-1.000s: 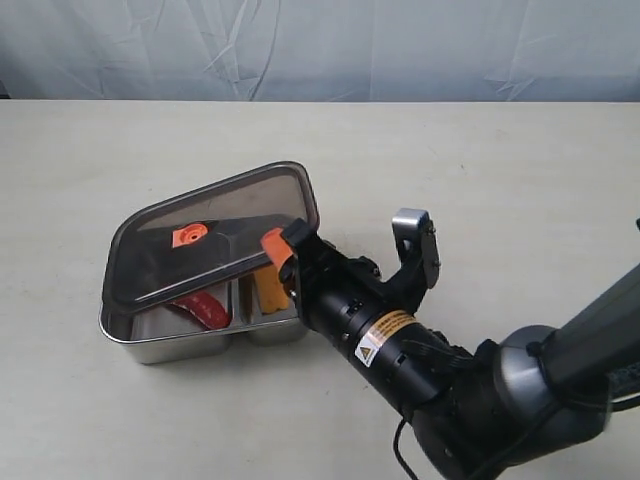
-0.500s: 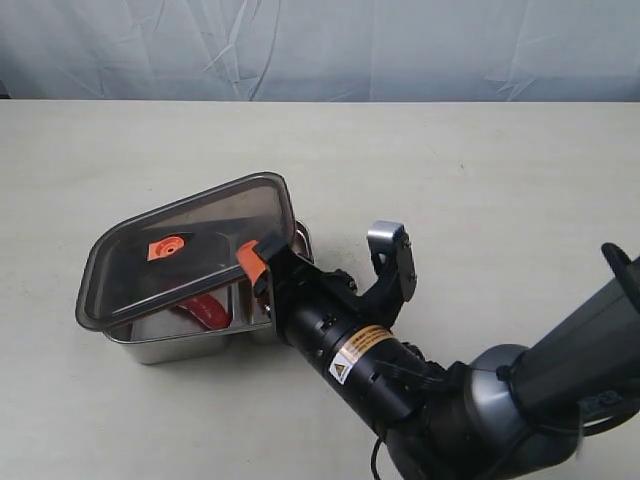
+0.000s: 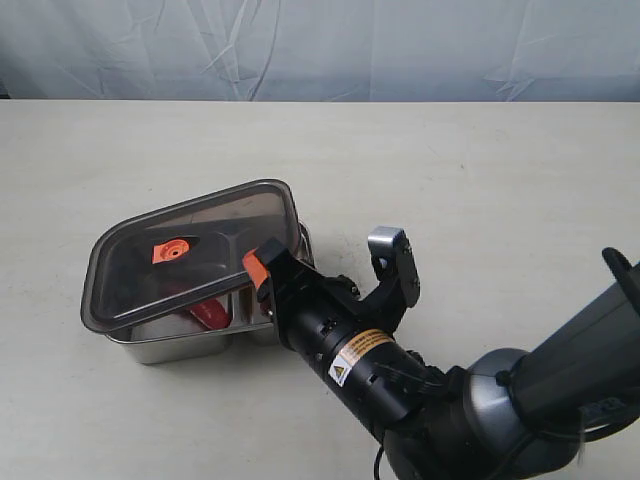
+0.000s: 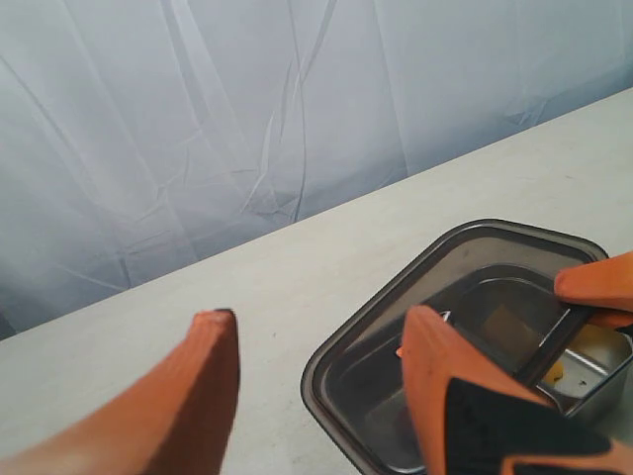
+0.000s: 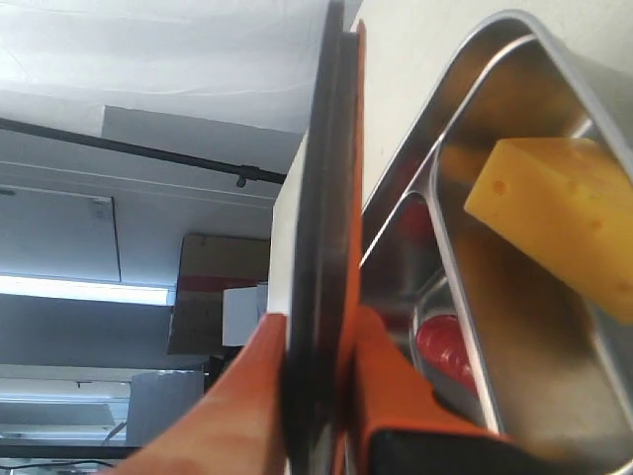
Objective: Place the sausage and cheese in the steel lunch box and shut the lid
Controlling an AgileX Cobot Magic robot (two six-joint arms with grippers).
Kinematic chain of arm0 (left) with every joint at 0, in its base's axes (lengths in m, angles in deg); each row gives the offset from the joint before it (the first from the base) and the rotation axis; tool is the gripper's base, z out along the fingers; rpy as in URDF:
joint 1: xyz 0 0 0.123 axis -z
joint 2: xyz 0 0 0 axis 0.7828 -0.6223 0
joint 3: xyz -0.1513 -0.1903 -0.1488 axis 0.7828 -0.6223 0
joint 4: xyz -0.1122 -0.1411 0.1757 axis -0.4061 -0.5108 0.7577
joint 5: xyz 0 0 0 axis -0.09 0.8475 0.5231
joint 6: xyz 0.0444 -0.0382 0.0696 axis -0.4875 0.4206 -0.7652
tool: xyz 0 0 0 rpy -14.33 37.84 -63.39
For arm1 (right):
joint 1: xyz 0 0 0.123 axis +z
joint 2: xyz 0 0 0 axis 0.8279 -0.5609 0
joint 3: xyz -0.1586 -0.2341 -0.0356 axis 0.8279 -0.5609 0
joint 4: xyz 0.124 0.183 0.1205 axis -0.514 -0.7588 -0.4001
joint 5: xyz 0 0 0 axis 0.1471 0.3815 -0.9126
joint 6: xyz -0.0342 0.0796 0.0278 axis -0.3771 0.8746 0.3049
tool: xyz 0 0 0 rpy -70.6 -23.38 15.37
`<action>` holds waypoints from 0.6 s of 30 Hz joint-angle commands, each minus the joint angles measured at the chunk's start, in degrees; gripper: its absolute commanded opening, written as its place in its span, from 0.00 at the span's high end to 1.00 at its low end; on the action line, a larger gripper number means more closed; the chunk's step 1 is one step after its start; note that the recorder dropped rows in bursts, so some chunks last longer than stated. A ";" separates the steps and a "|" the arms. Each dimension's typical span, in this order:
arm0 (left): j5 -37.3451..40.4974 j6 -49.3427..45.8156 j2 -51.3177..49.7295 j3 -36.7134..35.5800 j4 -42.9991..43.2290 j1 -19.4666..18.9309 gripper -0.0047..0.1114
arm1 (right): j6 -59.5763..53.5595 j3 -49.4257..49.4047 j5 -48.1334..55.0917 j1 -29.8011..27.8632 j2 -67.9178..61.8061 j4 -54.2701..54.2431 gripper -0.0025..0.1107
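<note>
Two compartments, one steel lunch box, on a pale table. Red sausage in the cell on the left of the exterior view. Yellow cheese wedge in the other cell, hidden in that view by the right arm. Smoky lid, orange valve tab at centre, tilted over the box, not seated, screening most of the interior. Right gripper pinches the lid's edge. Left gripper half open, holding nothing, above the table beside the lid. Creased pale curtain behind.
</note>
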 commanded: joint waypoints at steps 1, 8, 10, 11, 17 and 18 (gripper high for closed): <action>-0.79 0.37 0.33 0.30 -0.35 0.49 0.54 | -2.63 -0.05 4.74 0.00 -0.10 -1.30 0.98; -0.79 0.37 0.33 0.30 -0.23 0.49 0.54 | -3.03 -0.05 10.56 0.00 -0.10 -4.12 0.98; -0.79 0.37 0.33 0.30 -0.23 0.49 0.54 | -3.03 -0.05 13.47 0.00 -0.10 -5.00 0.98; -0.79 0.27 0.33 0.30 -0.22 0.49 0.54 | -3.03 -0.05 14.78 0.00 -0.10 -5.65 0.98; -0.79 0.27 0.33 0.30 -0.22 0.49 0.54 | -3.43 -0.05 17.92 0.00 -0.10 -6.56 0.98; -0.79 0.27 0.33 0.30 -0.22 0.49 0.54 | -3.43 -0.05 18.29 0.00 -0.10 -6.56 0.98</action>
